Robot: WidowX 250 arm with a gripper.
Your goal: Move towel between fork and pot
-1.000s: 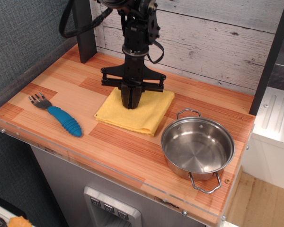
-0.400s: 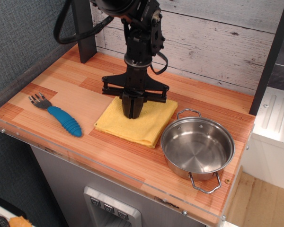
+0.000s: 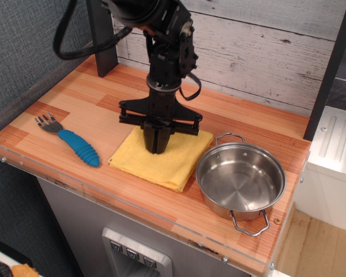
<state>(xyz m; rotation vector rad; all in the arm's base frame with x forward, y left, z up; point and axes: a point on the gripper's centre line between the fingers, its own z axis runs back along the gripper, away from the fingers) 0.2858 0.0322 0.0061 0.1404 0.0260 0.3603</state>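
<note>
The yellow towel (image 3: pixel 172 164) lies flat on the wooden table, with the fork to its left and the pot to its right. Its right edge is close to the pot's rim. The fork (image 3: pixel 75 145), with a blue ribbed handle and metal tines, lies near the front left edge. The steel pot (image 3: pixel 240 179) stands empty at the front right, with one loop handle to the back and one to the front. My gripper (image 3: pixel 156 148) points straight down onto the towel's back-middle part. Its fingers are pressed together on the cloth.
A black post (image 3: pixel 102 40) stands at the table's back left corner, in front of a white plank wall (image 3: pixel 265 52). The table's front edge (image 3: pixel 132 209) runs just in front of the towel. A white unit (image 3: pixel 334 156) stands beyond the right side.
My gripper has moved toward the front of the table. The towel has slid with it, nearer the front edge and closer to the pot. The fork and pot have not moved.
</note>
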